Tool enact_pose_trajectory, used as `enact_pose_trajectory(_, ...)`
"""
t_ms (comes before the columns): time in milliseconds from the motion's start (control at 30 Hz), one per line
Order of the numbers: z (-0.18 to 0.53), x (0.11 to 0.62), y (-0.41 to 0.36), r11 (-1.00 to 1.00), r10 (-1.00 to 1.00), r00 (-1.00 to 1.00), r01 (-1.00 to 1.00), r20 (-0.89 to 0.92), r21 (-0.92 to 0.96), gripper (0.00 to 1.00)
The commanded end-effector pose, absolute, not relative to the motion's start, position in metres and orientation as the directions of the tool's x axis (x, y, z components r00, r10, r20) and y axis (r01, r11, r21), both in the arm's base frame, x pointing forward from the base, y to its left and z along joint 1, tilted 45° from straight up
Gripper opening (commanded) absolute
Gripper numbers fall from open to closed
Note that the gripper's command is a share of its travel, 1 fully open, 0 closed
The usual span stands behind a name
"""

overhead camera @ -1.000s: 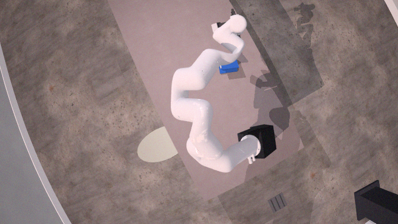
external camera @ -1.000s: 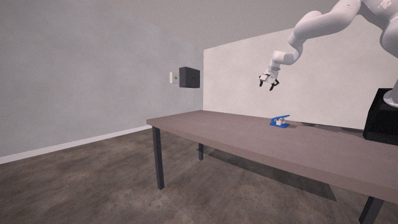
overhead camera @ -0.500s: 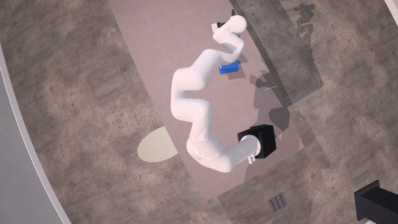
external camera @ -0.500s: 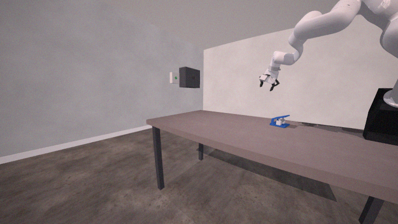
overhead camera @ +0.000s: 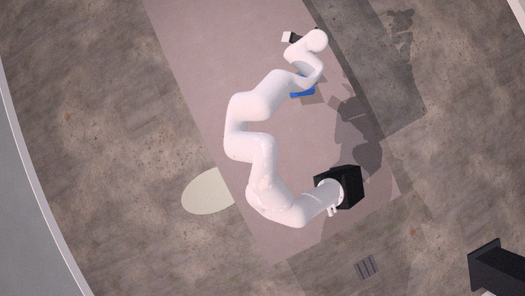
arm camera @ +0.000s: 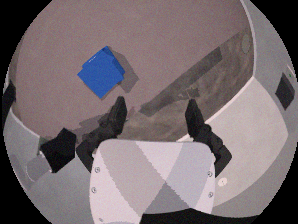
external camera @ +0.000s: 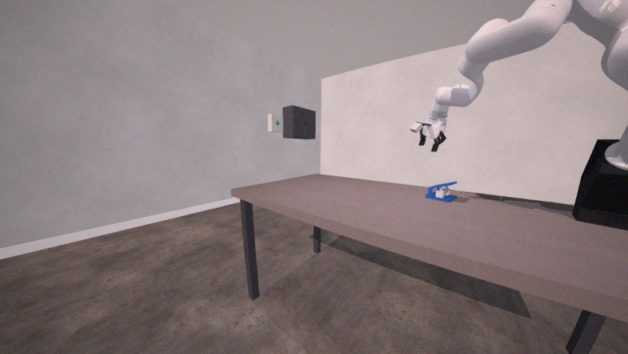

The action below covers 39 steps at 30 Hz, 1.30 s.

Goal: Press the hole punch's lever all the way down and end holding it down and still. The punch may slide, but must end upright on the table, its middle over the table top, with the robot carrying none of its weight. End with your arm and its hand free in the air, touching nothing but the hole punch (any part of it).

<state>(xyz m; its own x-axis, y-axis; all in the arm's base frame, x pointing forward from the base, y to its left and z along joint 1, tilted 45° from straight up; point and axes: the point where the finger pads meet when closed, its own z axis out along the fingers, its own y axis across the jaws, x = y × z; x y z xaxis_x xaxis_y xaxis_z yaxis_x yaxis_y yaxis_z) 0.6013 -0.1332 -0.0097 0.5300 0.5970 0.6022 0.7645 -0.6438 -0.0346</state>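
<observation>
The blue hole punch stands upright on the brown table, its lever raised at a slant. In the overhead view the hole punch is partly hidden under my arm. In the wrist view the hole punch shows as a blue square, up and left of my fingers. My gripper is open and empty. It hangs in the air well above the punch and a little to its left. In the wrist view my gripper shows two dark fingers spread wide with nothing between them.
My black base block stands on the table at the right. A white wall panel runs behind the table. A dark cabinet hangs on the far wall. The table's far edge lies close behind the punch.
</observation>
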Motion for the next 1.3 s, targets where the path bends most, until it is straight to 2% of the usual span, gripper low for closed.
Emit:
enact_pose_trajectory(0, -0.016, 0.587, -0.121, -0.706, 0.493, 0.647, 0.688, 0.581, -0.168, 1.00)
enact_pose_trajectory(300, -0.030, 0.557, -0.095, -0.774, 0.281, 0.831, 0.492, 0.481, -0.398, 1.00)
enact_pose_trajectory(367, -0.030, 0.557, -0.095, -0.774, 0.281, 0.831, 0.492, 0.481, -0.398, 1.00)
enact_pose_trajectory(400, -0.033, 0.548, -0.088, -0.782, 0.216, 0.874, 0.421, 0.434, -0.460, 1.00)
enact_pose_trajectory(700, -0.042, 0.519, -0.064, -0.771, 0.020, 0.969, 0.172, 0.246, -0.614, 1.00)
enact_pose_trajectory(1067, -0.048, 0.487, -0.039, -0.708, -0.159, 0.987, -0.111, 0.004, -0.697, 1.00)
enact_pose_trajectory(1267, -0.049, 0.485, -0.037, -0.702, -0.172, 0.985, -0.133, -0.015, -0.700, 1.00)
